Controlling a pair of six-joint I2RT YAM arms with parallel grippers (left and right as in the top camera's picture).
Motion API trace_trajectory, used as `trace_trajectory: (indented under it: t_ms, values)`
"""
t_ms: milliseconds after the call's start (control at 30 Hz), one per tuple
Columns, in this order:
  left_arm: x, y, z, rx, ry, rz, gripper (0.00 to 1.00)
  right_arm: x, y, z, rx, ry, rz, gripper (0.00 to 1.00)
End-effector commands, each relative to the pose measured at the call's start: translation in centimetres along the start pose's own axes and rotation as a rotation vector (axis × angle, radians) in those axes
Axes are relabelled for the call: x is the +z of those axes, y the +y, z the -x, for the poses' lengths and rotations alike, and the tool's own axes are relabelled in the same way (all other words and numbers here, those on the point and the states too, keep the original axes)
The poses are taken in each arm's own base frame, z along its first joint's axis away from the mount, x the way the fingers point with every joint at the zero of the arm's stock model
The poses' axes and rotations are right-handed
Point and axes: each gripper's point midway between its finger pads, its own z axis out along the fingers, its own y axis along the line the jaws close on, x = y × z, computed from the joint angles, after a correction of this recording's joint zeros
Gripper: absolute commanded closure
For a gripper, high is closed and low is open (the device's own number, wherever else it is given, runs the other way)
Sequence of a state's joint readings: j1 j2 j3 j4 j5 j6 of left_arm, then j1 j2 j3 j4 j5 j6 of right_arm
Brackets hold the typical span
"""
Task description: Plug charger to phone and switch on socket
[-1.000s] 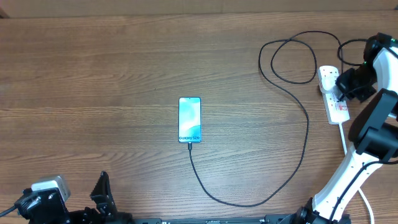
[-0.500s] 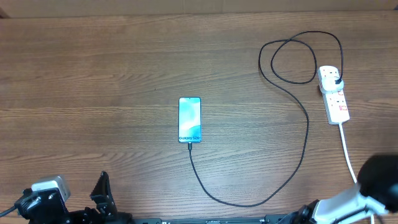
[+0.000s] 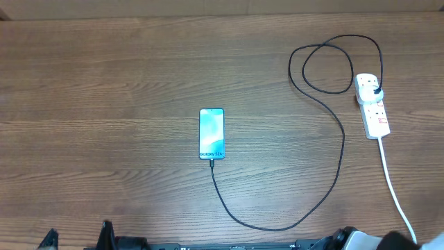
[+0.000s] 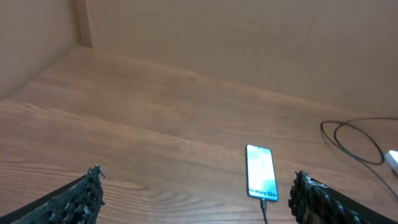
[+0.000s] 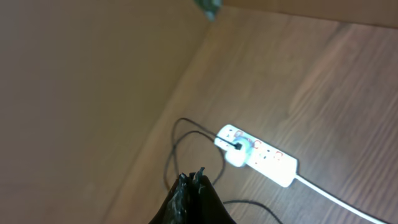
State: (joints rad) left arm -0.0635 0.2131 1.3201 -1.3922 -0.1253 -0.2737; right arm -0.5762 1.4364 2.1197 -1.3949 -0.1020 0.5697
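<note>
The phone (image 3: 211, 133) lies flat mid-table, its light blue screen up, and shows again in the left wrist view (image 4: 261, 180). The charger's black cable (image 3: 342, 149) is plugged into the phone's near end, sweeps right, loops and ends at the white adapter (image 3: 375, 89) seated in the white socket strip (image 3: 372, 107). My left gripper (image 4: 196, 186) hangs open and empty, well short of the phone. My right gripper (image 5: 192, 176) is shut on nothing, high up and clear of the socket strip (image 5: 258, 155) and the adapter (image 5: 237, 149).
The strip's white cord (image 3: 393, 184) runs toward the near right corner. Brown walls enclose the far and side edges of the wooden table (image 3: 104, 104). Only slivers of both arms show at the overhead view's bottom edge.
My right arm has pulled back from the socket strip to the near edge. The left arm has dropped almost out of the overhead view. Phone, cable and strip have not moved.
</note>
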Motion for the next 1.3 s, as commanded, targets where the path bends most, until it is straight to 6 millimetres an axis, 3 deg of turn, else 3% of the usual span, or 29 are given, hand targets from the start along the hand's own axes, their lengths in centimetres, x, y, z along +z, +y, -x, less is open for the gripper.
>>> trace_trajectory:
  t_ms: [0,133,267,400,533,567,667,900,1067,1267]
  values:
    - [-0.8,0.4,-0.1,-0.003,-0.039,0.015,0.00,-4.4,2.2,0.1,-0.019,-0.063,0.134,0.96]
    - [-1.2,0.5,-0.3,-0.004,-0.049,0.012,0.00,-7.8,4.1,-0.1,-0.045,-0.106,0.256,0.96]
    - [-1.1,0.7,-0.9,-0.001,-0.023,0.019,0.00,-8.6,5.3,-0.6,-0.061,-0.080,0.325,0.96]
    - [-1.2,1.1,-2.5,0.006,0.039,0.041,0.00,-10.6,8.5,-2.6,-0.104,0.021,0.527,0.96]
    - [-1.4,1.7,-4.5,0.013,0.118,0.071,0.00,-15.6,13.4,-4.3,-0.161,0.132,0.871,0.96]
    - [-1.6,2.0,-5.4,0.017,0.151,0.080,0.00,-17.7,14.9,-4.3,-0.160,0.166,0.984,0.96]
    - [-1.9,2.1,-5.7,0.017,0.149,0.080,0.00,-20.9,16.9,-3.9,-0.139,0.210,1.123,0.96]
    - [-3.3,2.4,-6.2,0.001,0.066,0.075,0.00,-26.5,19.1,-2.8,-0.243,0.116,1.321,0.96]
    - [-4.5,2.6,-6.6,-0.015,0.007,0.093,0.00,-30.8,19.8,-4.0,-0.372,0.035,1.451,0.96]
    - [-4.7,2.6,-6.7,-0.014,0.008,0.091,0.00,-34.0,20.0,-4.9,-0.464,-0.032,1.552,0.92]
